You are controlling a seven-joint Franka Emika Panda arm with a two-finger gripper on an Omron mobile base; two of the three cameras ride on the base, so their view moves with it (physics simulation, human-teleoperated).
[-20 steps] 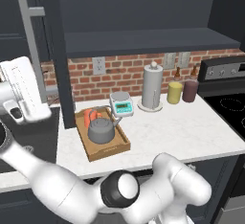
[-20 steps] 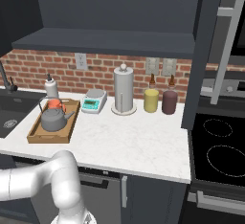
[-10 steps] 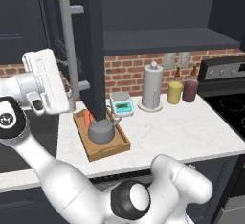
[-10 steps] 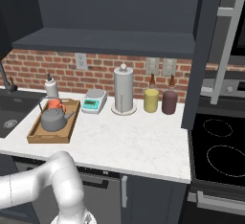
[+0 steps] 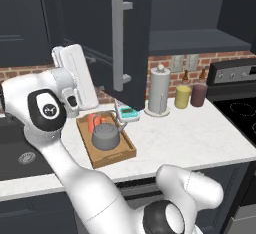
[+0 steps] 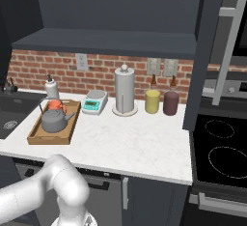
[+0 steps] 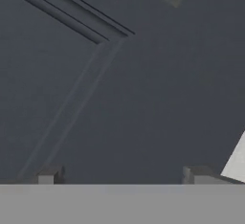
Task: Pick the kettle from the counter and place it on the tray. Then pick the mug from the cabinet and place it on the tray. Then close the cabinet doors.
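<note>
The dark grey kettle [image 5: 106,137] [image 6: 53,121] stands on the wooden tray [image 5: 125,153] [image 6: 34,135], on the white counter [image 6: 130,143]. The orange-red mug [image 5: 94,122] [image 6: 57,105] stands on the tray too, just behind the kettle. My white hand [image 5: 77,78] is raised left of the tray, against the outer face of the left cabinet door [image 5: 132,38], which stands partly swung in. The gripper [image 7: 119,177] is open with nothing between its tips, and the dark door panel [image 7: 119,89] is close in front. The right cabinet door [image 6: 212,51] stands open.
A grey paper-towel cylinder [image 5: 160,90] [image 6: 124,91], a yellow jar [image 5: 183,97] and a maroon jar [image 5: 199,94] line the brick wall. A small scale [image 6: 94,102] sits beside the tray. The sink [image 5: 20,153] lies left, the stove [image 6: 222,157] right.
The left cabinet door has swung rightward toward the cabinet, with my hand following behind it. The kettle, mug and tray have not moved.
</note>
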